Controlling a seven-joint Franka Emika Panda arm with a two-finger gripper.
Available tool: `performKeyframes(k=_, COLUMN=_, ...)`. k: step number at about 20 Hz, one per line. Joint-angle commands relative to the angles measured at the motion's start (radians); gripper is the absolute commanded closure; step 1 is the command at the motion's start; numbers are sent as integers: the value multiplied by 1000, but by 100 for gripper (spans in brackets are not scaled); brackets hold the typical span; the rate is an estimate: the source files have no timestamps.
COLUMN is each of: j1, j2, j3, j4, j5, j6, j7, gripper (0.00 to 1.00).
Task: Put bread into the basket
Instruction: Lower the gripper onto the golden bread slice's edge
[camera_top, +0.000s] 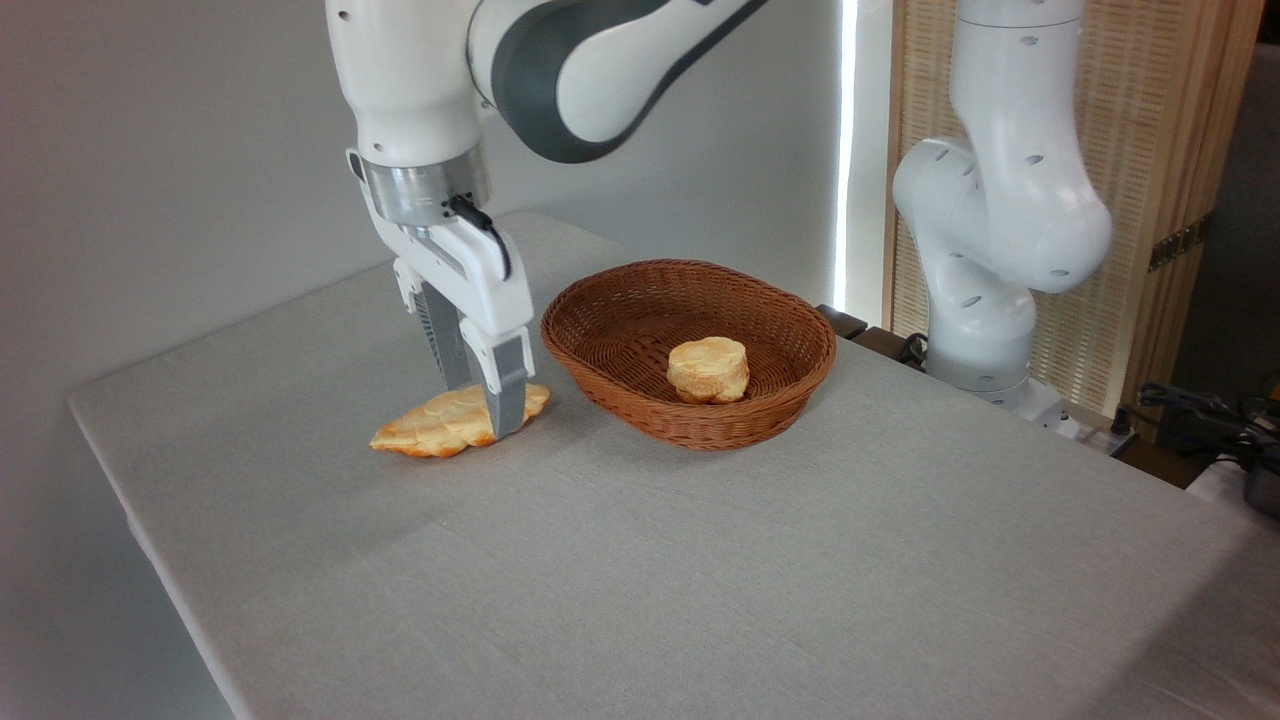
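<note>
The bread, a flat golden braided pastry with pointed ends, lies on the table just left of the basket. My gripper points straight down over its right half. One finger hangs farther back and the other nearer the front, tips well above the cloth. The jaws look open, still above the bread rather than squeezing it. The basket is an oval brown wicker one at the table's middle, about a hand's width right of the bread.
A small round pale bun sits inside the basket. The arm's white base stands at the table's far right edge. Cables and dark items lie beyond it. Grey cloth covers the table.
</note>
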Motion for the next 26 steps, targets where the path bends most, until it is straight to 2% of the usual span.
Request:
performKeyframes(k=1, j1=-70, j2=33, j3=-22, j4=8, j5=-11, j6=17, j7=0, gripper=0)
performKeyframes(k=9, j1=-79, j2=105, j3=-126, j4=10, j5=1, j6=27, j7=-8, gripper=0)
performKeyframes(k=14, j1=-77, j2=135, j3=-124, j4=11, j5=6, j6=60, j7=-8, gripper=0)
performKeyframes(k=21, j1=-77, j2=162, j3=-126, j4=10, j5=67, j6=82, j7=-8, gripper=0)
performKeyframes(k=26, j1=-77, j2=168, j3=-126, j4=10, j5=70, j6=91, j7=-8, gripper=0)
